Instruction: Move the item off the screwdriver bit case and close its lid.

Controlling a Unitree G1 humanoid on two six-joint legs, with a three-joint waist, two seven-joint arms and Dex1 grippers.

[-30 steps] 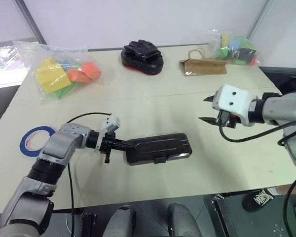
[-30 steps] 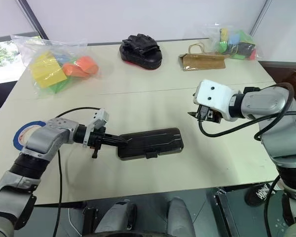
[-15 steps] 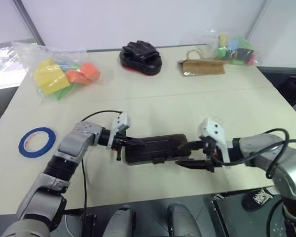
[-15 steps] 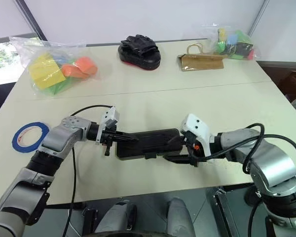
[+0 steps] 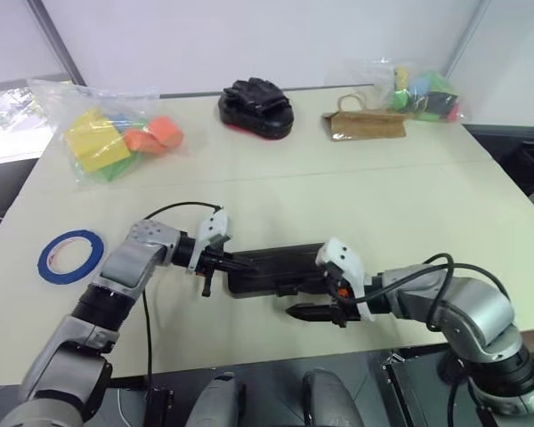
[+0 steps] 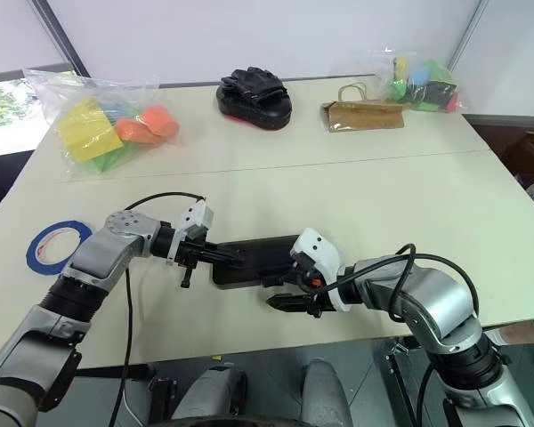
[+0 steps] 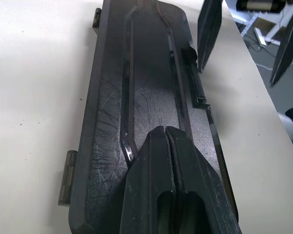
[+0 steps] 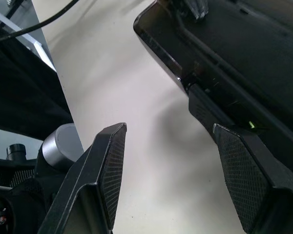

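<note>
From the head views I see the flat dark plastic screwdriver bit case point(image 5: 280, 269) lying mid-table, its dark lid point(image 7: 151, 97) closed, and the blue tape ring point(image 5: 69, 253) well apart at my left. My right gripper point(image 5: 316, 302) has dropped beside the case's near edge since a second ago, jaws spread and empty. In the left wrist view, my left gripper point(image 7: 165, 134) is clenched, resting on the lid. In the right wrist view, the case is cut off.
</note>
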